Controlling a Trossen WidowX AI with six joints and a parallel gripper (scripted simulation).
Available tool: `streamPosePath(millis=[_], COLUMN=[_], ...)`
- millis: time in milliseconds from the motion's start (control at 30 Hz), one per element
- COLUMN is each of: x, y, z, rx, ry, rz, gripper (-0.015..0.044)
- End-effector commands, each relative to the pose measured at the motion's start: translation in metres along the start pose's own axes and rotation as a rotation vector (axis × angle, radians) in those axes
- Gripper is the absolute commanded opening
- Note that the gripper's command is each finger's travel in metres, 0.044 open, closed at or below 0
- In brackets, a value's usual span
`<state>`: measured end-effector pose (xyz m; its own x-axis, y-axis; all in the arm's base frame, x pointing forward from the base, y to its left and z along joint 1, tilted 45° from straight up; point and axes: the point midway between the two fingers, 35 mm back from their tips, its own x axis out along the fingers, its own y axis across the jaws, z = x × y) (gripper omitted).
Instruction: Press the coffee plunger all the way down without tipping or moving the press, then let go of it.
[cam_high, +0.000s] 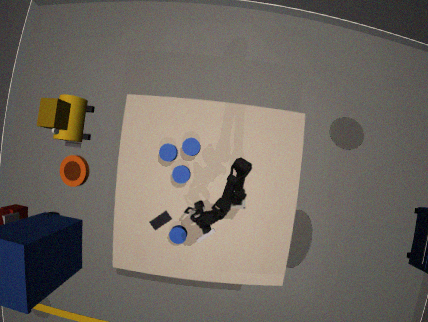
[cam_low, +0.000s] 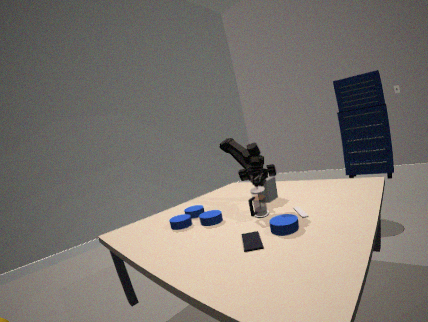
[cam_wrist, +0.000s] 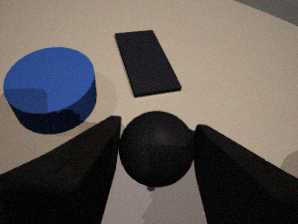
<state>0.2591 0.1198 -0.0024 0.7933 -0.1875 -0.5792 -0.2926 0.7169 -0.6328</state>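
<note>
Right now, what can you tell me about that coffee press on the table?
The coffee press stands upright on the pale table, a small clear jar with a dark side handle. Its round black knob is clamped between the gripper fingers, sitting low near the lid. A blue disc and a flat black card lie nearby, apart from it.
</note>
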Motion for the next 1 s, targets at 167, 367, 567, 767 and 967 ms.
streamPosePath(millis=[167,367,567,767,967], x=[0.0031,0.0036,0.0016,0.0016,0.0016], y=[0.0005,0.001,0.0012,0.0012,0.0012], z=[-0.0053,-0.005,-0.0004,-0.0004,-0.0004], rx=[-0.018,-0.018,-0.007,-0.007,-0.007], ry=[0.022,0.022,0.004,0.004,0.004], rz=[-0.005,-0.005,-0.001,-0.001,-0.001], gripper=[0.0124,0.0124,0.0124,0.0124,0.0282])
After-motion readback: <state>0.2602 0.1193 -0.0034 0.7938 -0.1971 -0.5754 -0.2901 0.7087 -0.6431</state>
